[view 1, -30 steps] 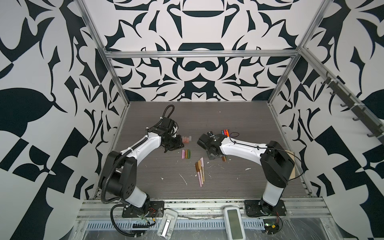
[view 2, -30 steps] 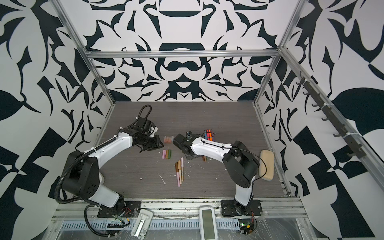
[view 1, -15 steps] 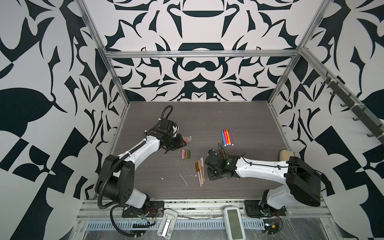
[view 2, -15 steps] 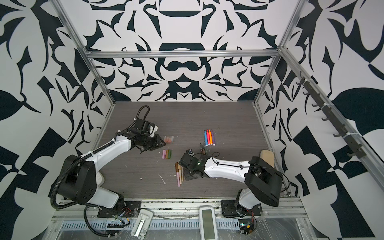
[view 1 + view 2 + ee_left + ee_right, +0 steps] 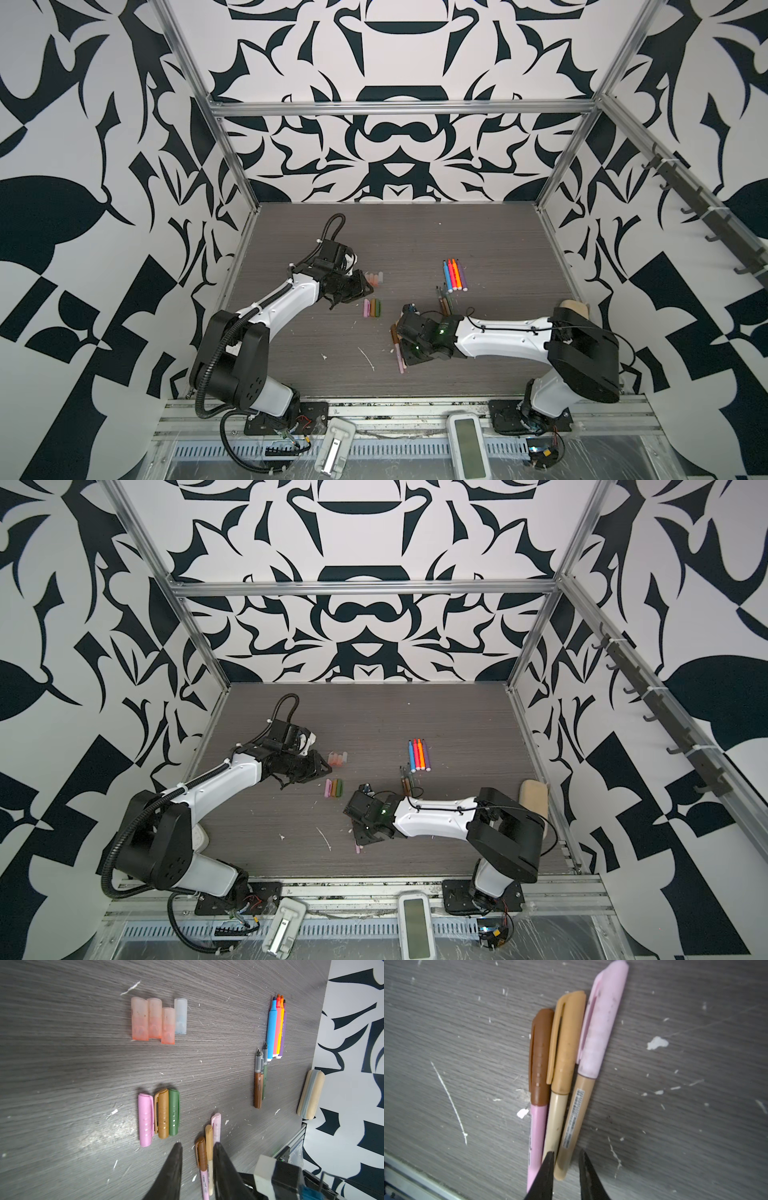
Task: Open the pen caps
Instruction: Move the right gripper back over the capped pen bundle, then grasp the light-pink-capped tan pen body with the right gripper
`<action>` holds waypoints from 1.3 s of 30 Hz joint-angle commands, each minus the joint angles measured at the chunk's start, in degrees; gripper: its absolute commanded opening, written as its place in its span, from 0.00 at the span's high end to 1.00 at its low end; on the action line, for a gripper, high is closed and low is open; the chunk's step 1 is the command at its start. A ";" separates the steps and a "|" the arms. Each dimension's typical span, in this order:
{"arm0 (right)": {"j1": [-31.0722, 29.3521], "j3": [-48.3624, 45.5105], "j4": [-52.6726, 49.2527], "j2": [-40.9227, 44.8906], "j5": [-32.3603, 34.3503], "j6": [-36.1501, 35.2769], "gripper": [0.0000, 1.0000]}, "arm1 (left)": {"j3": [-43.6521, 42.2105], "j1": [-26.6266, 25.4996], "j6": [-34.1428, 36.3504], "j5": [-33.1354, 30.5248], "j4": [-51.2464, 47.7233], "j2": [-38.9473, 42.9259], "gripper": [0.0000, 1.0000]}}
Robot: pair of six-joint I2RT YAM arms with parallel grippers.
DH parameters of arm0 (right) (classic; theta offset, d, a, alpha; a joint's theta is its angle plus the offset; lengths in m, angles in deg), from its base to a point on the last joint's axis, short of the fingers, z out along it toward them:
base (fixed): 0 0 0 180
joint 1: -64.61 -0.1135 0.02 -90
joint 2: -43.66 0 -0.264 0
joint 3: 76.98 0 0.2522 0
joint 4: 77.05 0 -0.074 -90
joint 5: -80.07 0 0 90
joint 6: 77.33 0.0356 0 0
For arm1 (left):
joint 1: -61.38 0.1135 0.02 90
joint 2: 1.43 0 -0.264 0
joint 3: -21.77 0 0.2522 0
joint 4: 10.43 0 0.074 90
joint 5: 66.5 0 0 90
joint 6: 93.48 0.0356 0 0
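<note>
Right gripper (image 5: 566, 1152) has come down from mid-table, where a second ago it sat beside the left one and its arm partly hid the bright pens (image 5: 454, 275). It is now low over the three capped pens (image 5: 400, 361), lower centre of the table (image 5: 415, 232) in both top views. Wrist view: its fingers (image 5: 545, 1176) straddle the tail of the tan-barrelled pen (image 5: 577, 1109) with the pink cap (image 5: 602, 1018), lower middle of frame. A sliver of table shows beside the barrel, so I cannot tell whether it is pinching. Alongside and touching are a brown cap (image 5: 540, 1053) on a pink barrel and a tan cap (image 5: 568, 1043) on a cream barrel. All three caps are on. Left gripper (image 5: 197, 1145) has barely shifted and sits left of centre, jaws slightly parted, empty, above the table. Ahead of it lie the loose caps (image 5: 159, 1114), pink, brown and green side by side, with four translucent caps (image 5: 159, 1020) beyond. The bright pens are uncapped at the upper right of the table, now in plain sight.
</note>
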 commanded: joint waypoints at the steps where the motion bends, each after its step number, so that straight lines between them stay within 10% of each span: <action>1: -0.24 2.57 -1.90 -0.53 1.77 0.91 0.75 | -0.39 0.28 0.91 0.92 -1.07 1.12 0.70; 27: 0.17 4.28 -10.07 -5.27 7.77 3.15 0.81 | -1.08 0.15 -1.11 1.57 0.71 1.34 0.70; 39: 7.71 -2.22 -6.94 9.66 4.35 -1.69 0.95 | -1.92 -1.61 -2.17 2.64 2.29 1.93 0.69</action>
